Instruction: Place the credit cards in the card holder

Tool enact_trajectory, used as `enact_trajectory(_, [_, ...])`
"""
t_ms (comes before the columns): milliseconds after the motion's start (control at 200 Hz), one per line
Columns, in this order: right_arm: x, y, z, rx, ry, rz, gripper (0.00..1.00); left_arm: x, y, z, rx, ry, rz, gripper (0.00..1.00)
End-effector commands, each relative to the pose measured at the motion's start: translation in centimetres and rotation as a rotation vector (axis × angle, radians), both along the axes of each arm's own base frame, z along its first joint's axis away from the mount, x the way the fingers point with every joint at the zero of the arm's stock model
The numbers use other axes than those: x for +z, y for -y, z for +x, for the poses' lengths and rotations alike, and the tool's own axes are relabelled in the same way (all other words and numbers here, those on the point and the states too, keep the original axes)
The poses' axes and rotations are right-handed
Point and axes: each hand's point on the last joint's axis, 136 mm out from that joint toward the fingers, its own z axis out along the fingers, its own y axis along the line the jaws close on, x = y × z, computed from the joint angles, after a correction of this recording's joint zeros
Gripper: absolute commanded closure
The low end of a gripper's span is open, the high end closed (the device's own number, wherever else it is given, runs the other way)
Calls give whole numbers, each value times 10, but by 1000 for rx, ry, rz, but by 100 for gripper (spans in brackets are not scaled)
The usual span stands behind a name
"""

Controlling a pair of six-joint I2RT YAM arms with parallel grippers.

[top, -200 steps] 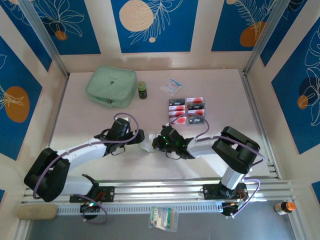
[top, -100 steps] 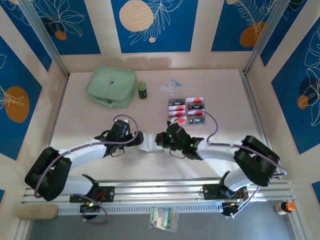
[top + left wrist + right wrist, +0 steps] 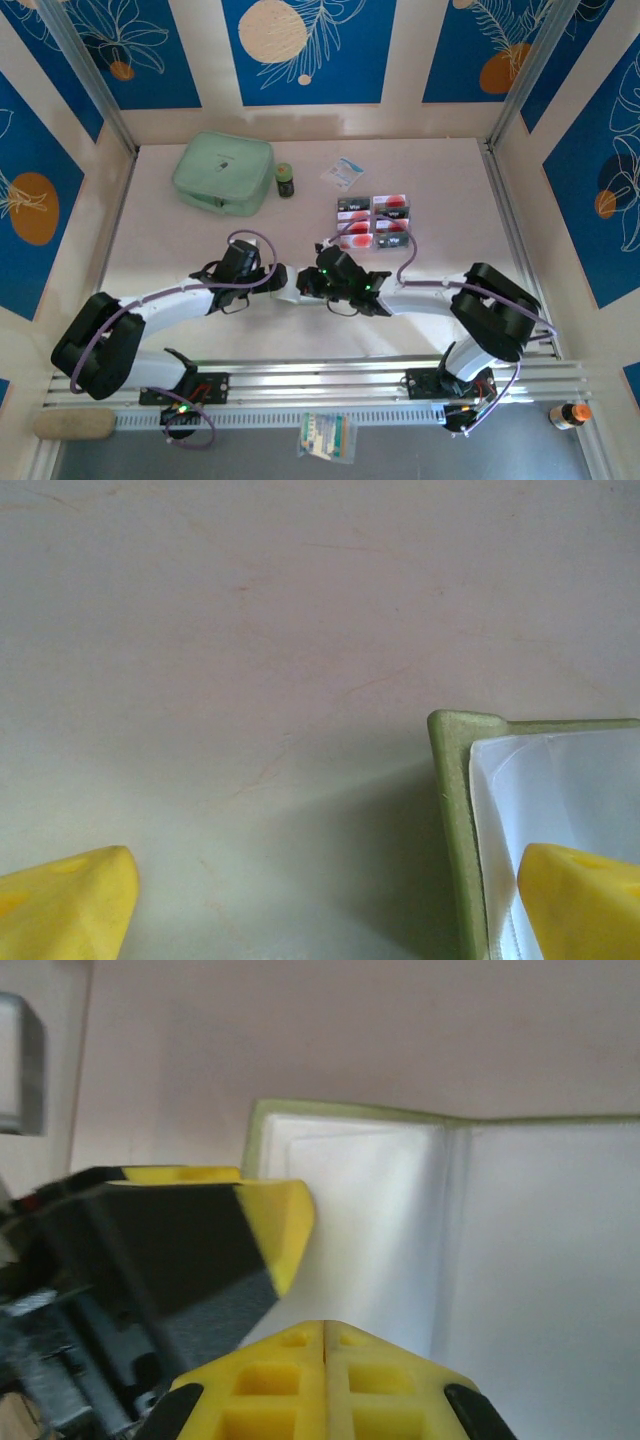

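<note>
- Left gripper (image 3: pixel 322 912): I see the jaws spread wide with nothing between them.
- On the left wrist cam, one yellow fingertip (image 3: pixel 580 900) sits over the clear sleeve at the corner of the card holder (image 3: pixel 289 294). The other fingertip is over bare table (image 3: pixel 180 240). I can't tell whether the first one touches the sleeve.
- Right gripper (image 3: pixel 325 1375): jaws fully together, and I see nothing pinched in them. The tips are over the holder's pale sleeves, and I can't tell if they touch.
- On the right wrist cam, a yellow-and-black finger of the left gripper reaches in over the holder's left panel.
- The card holder lies open and flat on the table between the two grippers, towards the near side. Its sleeves face up, with the olive rim showing along the far edge.
- Credit cards (image 3: pixel 374 220): laid out in a tight block on the table, just beyond the right gripper and apart from the holder. Red-dot and black ones are mixed.
- Back of the table: mint-green pouch (image 3: pixel 222 173) at back left, small dark jar (image 3: pixel 285 180) just beside it, white-and-blue sachet (image 3: pixel 343 172) behind the cards.
</note>
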Motion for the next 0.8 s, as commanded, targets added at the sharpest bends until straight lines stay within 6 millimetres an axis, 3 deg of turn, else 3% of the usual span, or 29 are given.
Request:
enact_trajectory(0, [7,-17,1,46,17,38,100,-7,-4,-3,-3,-14,6,3])
enact_trajectory(320, [2,-30,2,76,18,43,100,-8,-4,-4,-1,-15,5,4])
enact_trajectory(500, [-12,-34,3,78,-6,17,100,-6,-2,-2,-4,-13,-3,4])
enact_trajectory(790, [-40,-8,11,2,-47,-77,100,-3,-3,-2,10,-14,-42,3])
